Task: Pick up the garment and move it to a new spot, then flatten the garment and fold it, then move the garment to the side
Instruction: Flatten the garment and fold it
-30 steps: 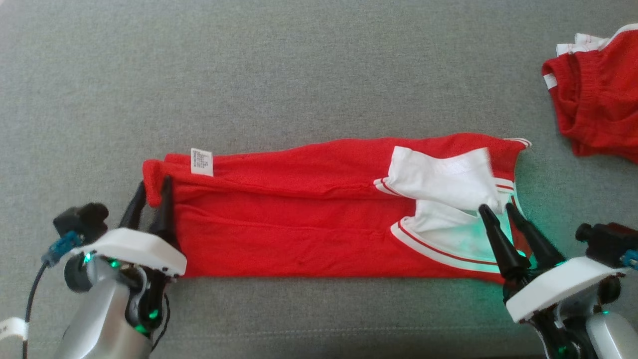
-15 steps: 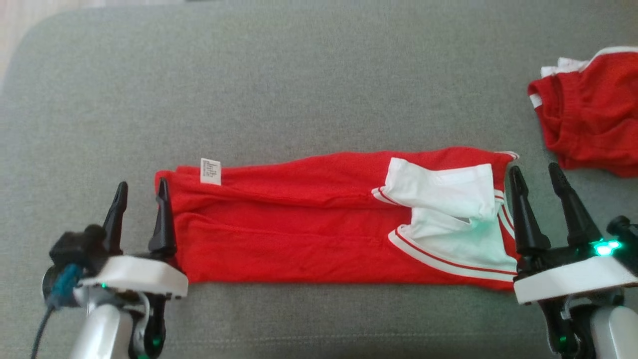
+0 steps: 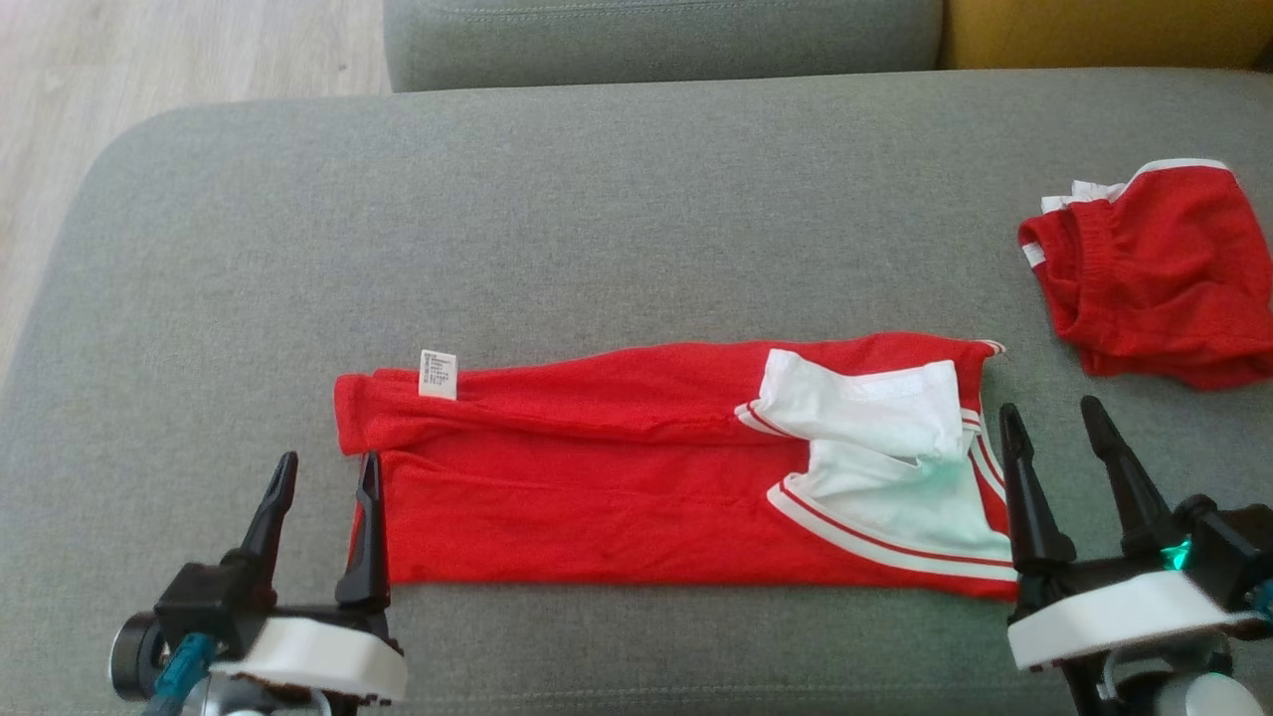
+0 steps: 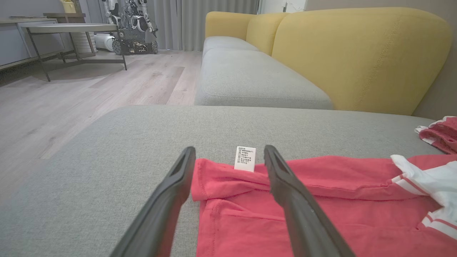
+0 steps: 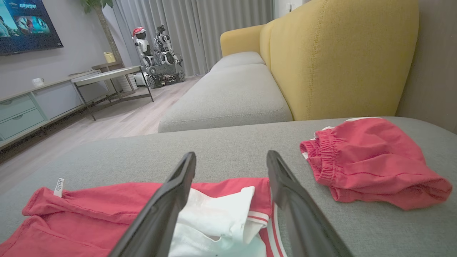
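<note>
Head view gives you both grippers nearest: left gripper [image 3: 329, 459] and right gripper [image 3: 1049, 408] are splayed wide and empty, one at each short end of the garment [image 3: 617, 477], probably so both ends are within reach for the next fold. The left one overlaps the red edge, though you can't tell whether it touches. Beyond them the garment lies as a flat folded strip on the cushion [image 3: 597, 219], with the shorts [image 3: 1164, 268] well apart at far right.

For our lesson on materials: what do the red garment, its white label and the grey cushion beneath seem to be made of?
Red garment: soft matte knit, perhaps cotton; it lies in limp folds with stitched hems.
White label: thin fabric or paper-like tag, printed with small text.
Grey cushion: matte woven upholstery, going by its flecked, slightly fuzzy texture.
</note>
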